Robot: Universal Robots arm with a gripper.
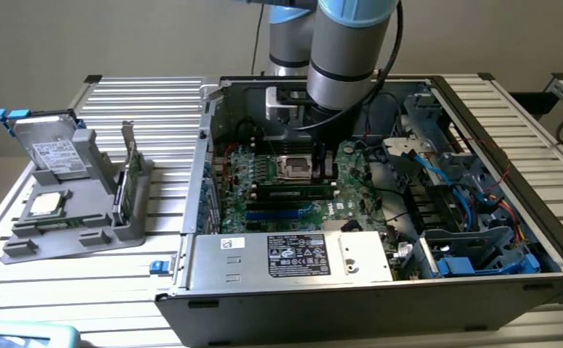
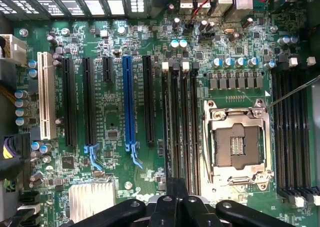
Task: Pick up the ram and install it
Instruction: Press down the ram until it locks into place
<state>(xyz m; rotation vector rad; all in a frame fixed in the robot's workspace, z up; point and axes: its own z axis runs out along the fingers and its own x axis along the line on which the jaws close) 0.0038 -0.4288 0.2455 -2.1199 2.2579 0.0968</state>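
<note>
The ram (image 1: 127, 183), a thin dark green stick, stands on edge in a memory slot on the motherboard, inside the case. My gripper (image 1: 322, 165) hangs right over one end of it, inside the open computer case over the motherboard (image 1: 262, 170), beside the processor socket (image 1: 293, 168). In the wrist view the gripper (image 2: 177, 203) is shut, its black fingers (image 2: 165, 209) meeting with nothing between them, above one end of the memory slots (image 2: 181, 127) next to the empty socket (image 2: 237, 144). The stick with black chips (image 1: 296, 193) appears to sit in one slot.
The grey holder at the exterior view's left, outside the case, carries a grey drive with blue tabs (image 1: 49, 145) and a square silver processor chip (image 1: 47, 204). Inside the case are the power supply box (image 1: 292, 257), blue cables (image 1: 446, 174) and a drive cage (image 1: 475, 254). The case walls (image 1: 204, 159) surround the board.
</note>
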